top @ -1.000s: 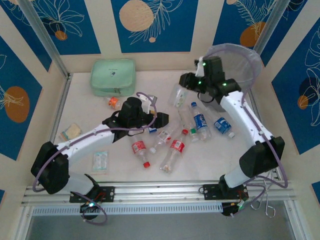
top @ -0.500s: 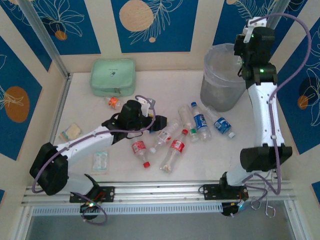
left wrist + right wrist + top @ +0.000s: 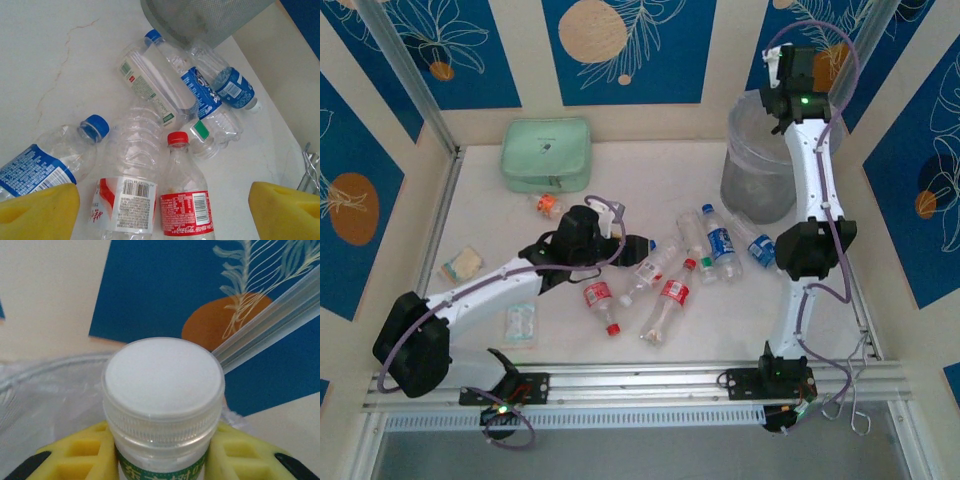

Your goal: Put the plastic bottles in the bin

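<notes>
Yellow foam pads (image 3: 75, 455) of the right tool (image 3: 161, 460) are clenched on the neck of a white-capped bottle (image 3: 163, 377). It is held upright, just at the mouth of the bin (image 3: 760, 185) at the far right of the desk (image 3: 490, 215). The left tool (image 3: 160, 212) hangs released, jaws wide, just over the other plastic bottles (image 3: 672, 290), which lie loose at mid-desk, nearer than the bin. Below the gap between its pads lie a red-capped bottle (image 3: 186, 200) and a crushed bottle (image 3: 125, 200) with a red-and-white label. A blue-capped bottle (image 3: 45, 167) lies to their left.
</notes>
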You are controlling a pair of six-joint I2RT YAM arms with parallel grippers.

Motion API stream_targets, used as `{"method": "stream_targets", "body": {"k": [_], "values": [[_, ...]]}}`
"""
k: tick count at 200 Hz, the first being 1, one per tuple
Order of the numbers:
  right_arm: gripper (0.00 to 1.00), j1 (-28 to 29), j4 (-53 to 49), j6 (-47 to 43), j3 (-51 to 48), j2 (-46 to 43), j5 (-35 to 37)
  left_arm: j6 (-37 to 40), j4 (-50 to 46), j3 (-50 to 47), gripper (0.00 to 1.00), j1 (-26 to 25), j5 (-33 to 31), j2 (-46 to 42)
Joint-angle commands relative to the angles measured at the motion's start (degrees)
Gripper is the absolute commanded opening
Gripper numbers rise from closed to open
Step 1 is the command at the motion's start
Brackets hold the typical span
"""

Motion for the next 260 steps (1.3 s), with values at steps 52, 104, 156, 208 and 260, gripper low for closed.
{"method": "stream_targets", "body": {"k": [52, 104, 156, 208, 260], "values": [[0.0, -3.1, 4.9, -2.9, -12.6, -2.3, 0.4, 1.7, -0.9, -1.9, 0.87, -0.2, -1.3, -2.5], [0.0, -7.6, -8.4, -1.5, -5.1, 4.4, -10.2, 1.9, -1.0, -2.1, 0.87, -0.2, -0.7, -0.9], [0.0, -10.6, -13.4, 0.7, -2.9, 9.8, -14.4, 2.2, -3.5, -1.2, 0.87, -0.2, 0.0, -0.6], [0.0, -12.0, -16.0, 3.7, -2.5, 12.7, -17.5, 1.5, -4.1, -0.3, 0.87, -0.2, 0.7, 1.0], [0.42, -12.9, -18.1, 5.5, -0.4, 9.7, -19.7, 1.5, -5.2, 0.7, 0.9, -0.2, 0.8, 1.4]]}}
